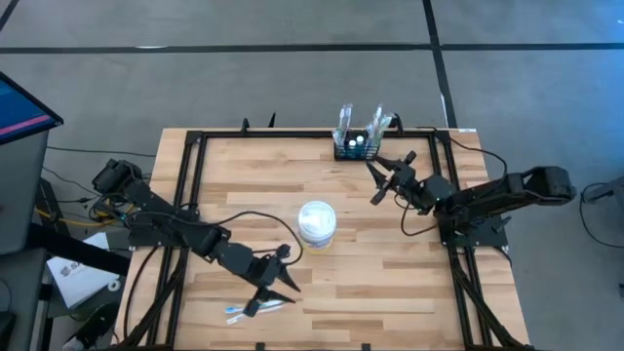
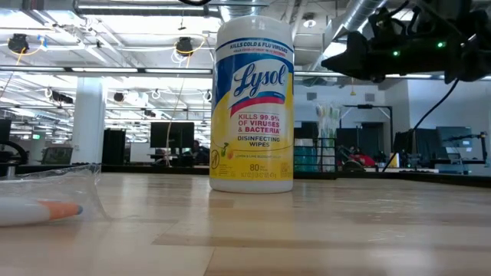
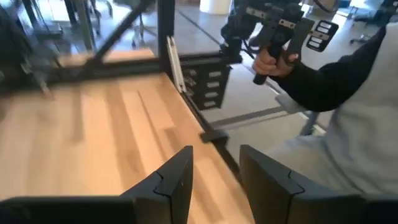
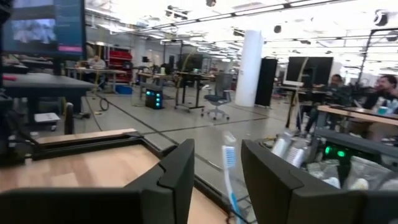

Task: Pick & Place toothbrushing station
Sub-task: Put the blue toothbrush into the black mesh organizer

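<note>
On the table (image 1: 390, 244), Lysol wipes tub (image 2: 252, 103); both end effectors (image 1: 382, 181) apart.

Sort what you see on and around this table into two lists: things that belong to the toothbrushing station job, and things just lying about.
Belongs to the job:
- toothbrushing station, at the table's far edge
- right gripper, open, beside it
- wrapped toothbrush, near edge, below the open left gripper

Just lying about:
- Lysol wipes tub, mid-table
</note>
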Controlling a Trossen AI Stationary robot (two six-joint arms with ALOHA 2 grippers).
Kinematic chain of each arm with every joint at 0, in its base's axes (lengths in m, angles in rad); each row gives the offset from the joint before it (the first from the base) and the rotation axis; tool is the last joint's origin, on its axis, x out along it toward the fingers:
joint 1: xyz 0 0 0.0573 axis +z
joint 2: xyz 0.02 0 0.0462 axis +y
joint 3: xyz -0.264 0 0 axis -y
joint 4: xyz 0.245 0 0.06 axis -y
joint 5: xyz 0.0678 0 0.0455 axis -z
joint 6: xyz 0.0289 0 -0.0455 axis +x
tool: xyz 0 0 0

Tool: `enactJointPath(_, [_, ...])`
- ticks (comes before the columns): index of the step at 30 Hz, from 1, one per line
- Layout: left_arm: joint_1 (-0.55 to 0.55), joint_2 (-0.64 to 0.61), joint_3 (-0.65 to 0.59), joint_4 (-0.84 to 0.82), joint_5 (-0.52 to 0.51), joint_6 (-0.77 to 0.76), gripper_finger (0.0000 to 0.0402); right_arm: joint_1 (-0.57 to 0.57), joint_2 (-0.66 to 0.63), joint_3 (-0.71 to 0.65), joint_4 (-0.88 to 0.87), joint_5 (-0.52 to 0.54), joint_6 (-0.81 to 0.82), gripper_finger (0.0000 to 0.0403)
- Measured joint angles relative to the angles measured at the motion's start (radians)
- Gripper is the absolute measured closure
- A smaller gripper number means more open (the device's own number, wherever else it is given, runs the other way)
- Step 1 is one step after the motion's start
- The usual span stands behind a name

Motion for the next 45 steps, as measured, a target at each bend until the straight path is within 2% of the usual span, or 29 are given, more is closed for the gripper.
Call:
enactJointPath(10, [-0.083,0.0,0.0,-0.277,-0.016,-0.41,0.0275,0.074,-0.013,0.001,0.006,0.041,-0.064,0.0282])
enactJointPath(18, [-0.147,0.0,0.0,-0.527,-0.016,-0.676,0.0275,0.127,-0.02,0.007,0.002,0.089,-0.079,0.0282])
enactJointPath(24, [-0.194,0.0,0.0,-0.68,0.041,-0.901,0.0275,0.165,-0.019,0.038,-0.024,0.113,-0.105,0.0282])
enactJointPath(32, [-0.26,0.0,0.0,-0.722,0.069,-1.049,0.0275,0.192,-0.019,0.057,-0.071,0.179,-0.129,0.0282])
enactJointPath(45, [-0.347,0.0,-0.024,-0.771,0.07,-1.238,0.0275,0.196,-0.019,0.057,-0.072,0.183,-0.13,0.0282])
